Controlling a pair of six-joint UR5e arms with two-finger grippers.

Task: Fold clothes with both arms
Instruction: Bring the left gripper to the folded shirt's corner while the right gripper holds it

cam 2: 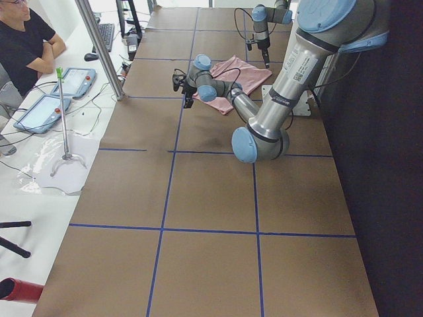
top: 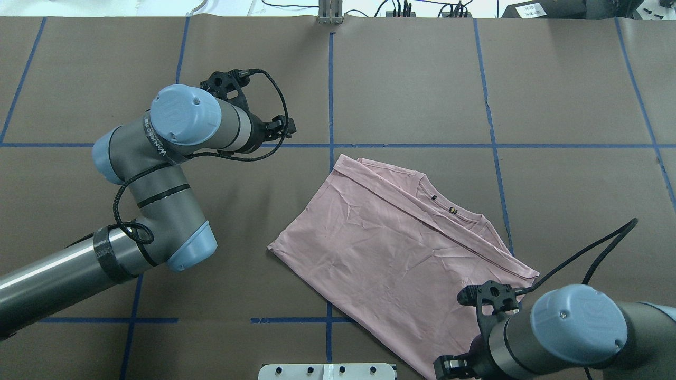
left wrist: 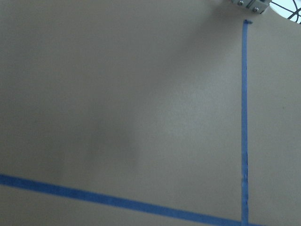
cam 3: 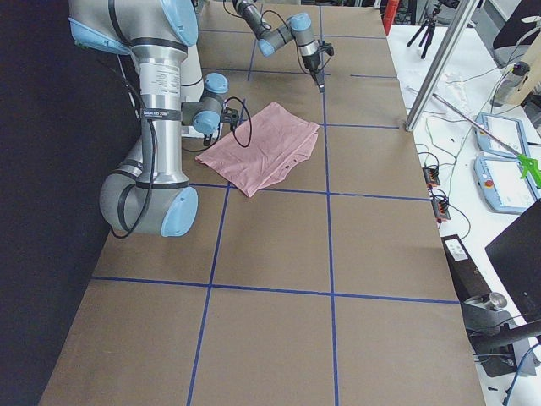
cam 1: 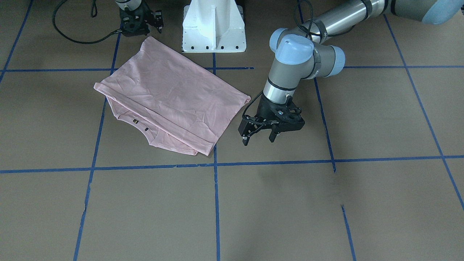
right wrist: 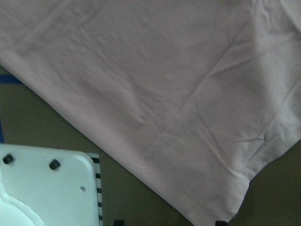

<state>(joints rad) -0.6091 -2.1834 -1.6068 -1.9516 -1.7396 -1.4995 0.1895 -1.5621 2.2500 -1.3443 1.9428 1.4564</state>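
The right gripper (cam 1: 139, 25) is near the top edge of the front-facing view and partly visible beside its own wrist in the overhead one. Its wrist camera catches only two dark fingertips (right wrist: 221, 222) at the bottom edge, set wide apart with nothing clamped between them, hanging just over a corner of the T-shirt (cam 1: 170, 98). The left gripper (cam 1: 259, 140) is plain to see: it is spread wide, holds nothing, and hangs above the bare bench (cam 1: 326, 210) just beside the shirt's edge without touching it. Its wrist camera shows mostly brown surface and blue tape lines (left wrist: 244, 117). A white pedestal base (cam 1: 214, 32) stands close behind the shirt, and a black cable (cam 1: 72, 38) loops across the bench beside the right gripper. In the left side view a person (cam 2: 26, 39) sits beyond the bench's left edge, near two handheld control tablets (cam 2: 73, 82). The shirt lies folded and skewed to the tape grid, on the right arm's side of the pedestal. It is pale pink and lightly creased, plain side up. The collar (cam 1: 139, 125) peeks from under the folded layer with two small dark tags on it.
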